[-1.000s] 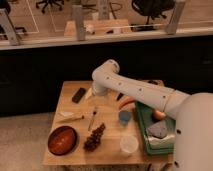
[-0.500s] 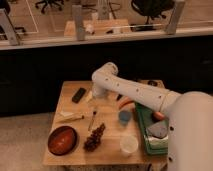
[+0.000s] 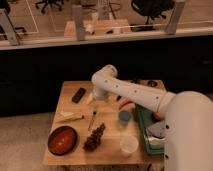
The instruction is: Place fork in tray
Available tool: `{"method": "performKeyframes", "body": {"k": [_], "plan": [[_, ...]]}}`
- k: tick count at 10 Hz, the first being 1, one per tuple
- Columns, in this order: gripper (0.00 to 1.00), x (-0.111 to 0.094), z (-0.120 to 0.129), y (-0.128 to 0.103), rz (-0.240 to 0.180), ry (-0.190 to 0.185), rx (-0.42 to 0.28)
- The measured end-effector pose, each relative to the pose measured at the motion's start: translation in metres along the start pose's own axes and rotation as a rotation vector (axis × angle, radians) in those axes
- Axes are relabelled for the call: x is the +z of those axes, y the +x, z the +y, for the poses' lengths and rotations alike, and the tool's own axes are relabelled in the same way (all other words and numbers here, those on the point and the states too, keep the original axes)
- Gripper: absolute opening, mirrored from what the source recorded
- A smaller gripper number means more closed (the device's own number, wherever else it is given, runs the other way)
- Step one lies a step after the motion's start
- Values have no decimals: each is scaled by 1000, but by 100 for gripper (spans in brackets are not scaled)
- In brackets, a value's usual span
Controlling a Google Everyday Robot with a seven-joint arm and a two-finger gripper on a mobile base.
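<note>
Hanging over the middle of the surface (image 3: 75, 150) toward its far edge, the hand (image 3: 98, 98) is seen fully open and empty. The fork (image 3: 93, 119) is found just below it; the tray (image 3: 145, 131) lies at the right edge.

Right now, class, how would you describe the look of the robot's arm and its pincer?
The arm is a smooth white tube with a rounded elbow joint and a bulky white shoulder. No cables show, but small dark dots run along it. The pincer, over the wooden table, looks pale grey-white.
</note>
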Motion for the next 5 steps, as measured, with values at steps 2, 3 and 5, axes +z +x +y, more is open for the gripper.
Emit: {"method": "performKeyframes", "body": {"k": [2,3,5], "plan": [[80,6,0,0,-11,2,-3],[80,9,-2,0,-14,3,-6],[80,17,-1,-1,-20,2,-11]]}}
